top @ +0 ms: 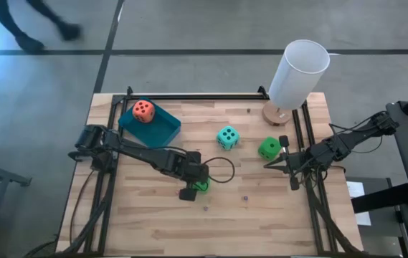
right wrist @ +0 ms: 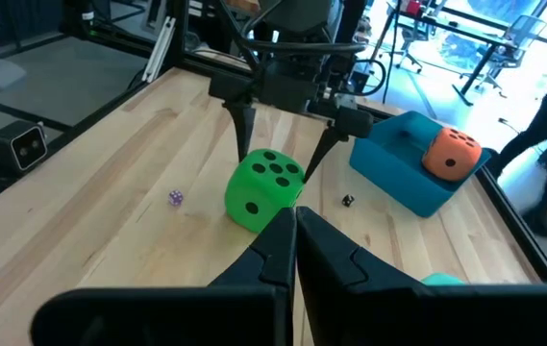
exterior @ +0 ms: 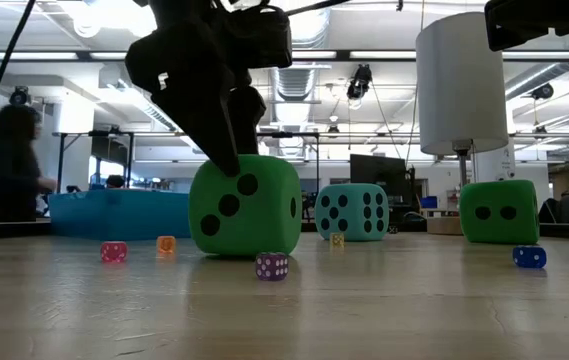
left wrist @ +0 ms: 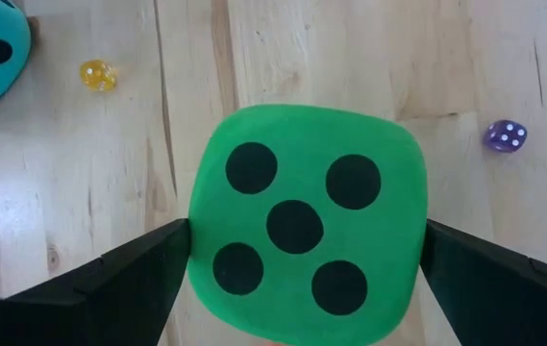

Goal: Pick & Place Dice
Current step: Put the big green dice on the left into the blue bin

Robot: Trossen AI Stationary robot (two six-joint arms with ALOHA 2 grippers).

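I've got the left tool (top: 196, 188) spread wide, one finger each side of a green die (left wrist: 304, 227) mid-surface, five pips up; can't tell if they touch it. Right tool (right wrist: 295, 223) is pinched narrow, empty, near the surface's right edge by the 2nd green die (top: 268, 148). Teal die (top: 226, 137) sits btwn; orange-red die (top: 143, 110) is in the blue tray (top: 162, 130).

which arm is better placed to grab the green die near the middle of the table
Left. The left gripper already straddles that green die, one finger on each side, jaws open. The right gripper waits, shut, beside the other green die.
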